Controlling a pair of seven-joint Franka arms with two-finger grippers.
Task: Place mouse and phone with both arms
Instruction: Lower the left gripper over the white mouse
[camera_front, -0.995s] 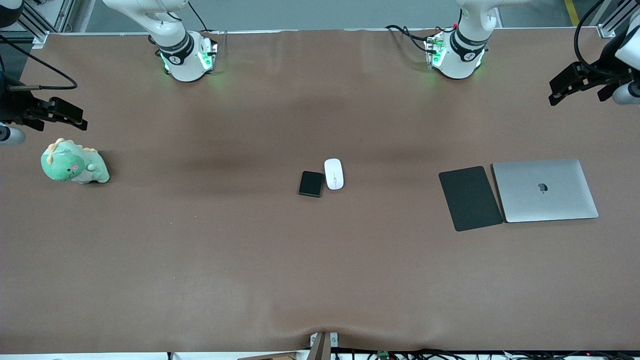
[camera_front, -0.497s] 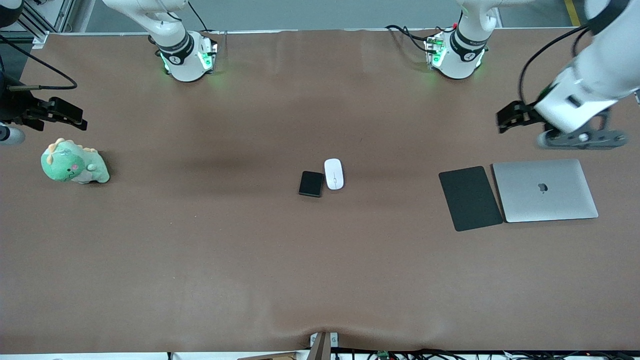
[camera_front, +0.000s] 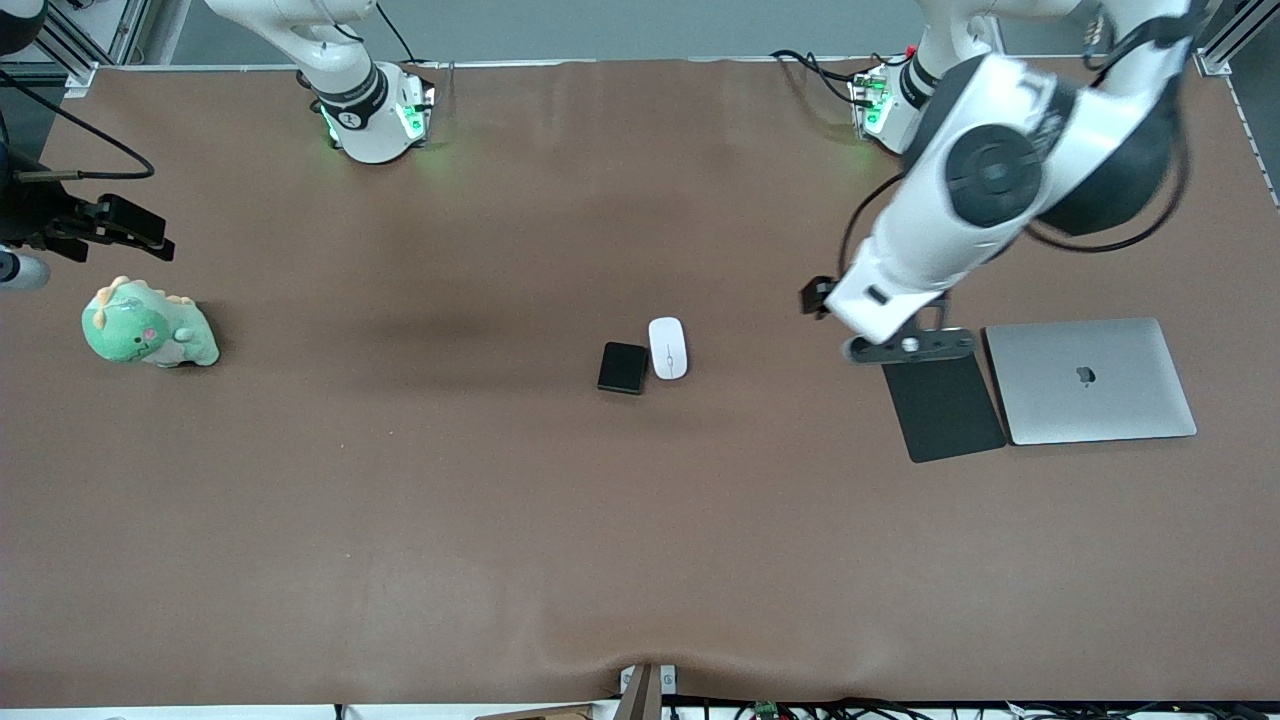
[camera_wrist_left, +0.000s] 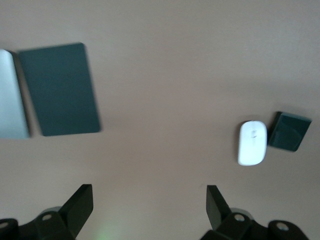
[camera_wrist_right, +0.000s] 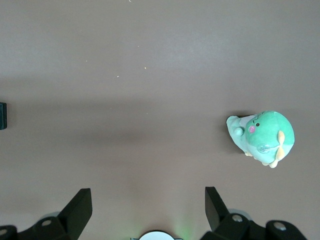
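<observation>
- Front view: mouse (camera_front: 668, 348) and phone (camera_front: 622, 368) touching mid-table, untouched.
- Left gripper (camera_wrist_left: 150, 210), fingers spread, hangs over the mouse pad's (camera_front: 945, 405) edge, probably heading for the mouse.
- Right gripper (camera_wrist_right: 147, 210) waits, fingers apart, at the table's right-arm edge by the dino toy (camera_front: 148, 325).

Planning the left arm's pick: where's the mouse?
The mouse lies mid-table beside the phone, on its left-arm side, touching or nearly so.

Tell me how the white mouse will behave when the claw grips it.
The mouse looks smooth and glossy with a rounded oval shell, so it may slip between the fingers unless gripped across its sides. It lies low and flat on the table, so tipping seems unlikely. The phone sits close beside it and could get nudged. The left claw is open, over bare table.
</observation>
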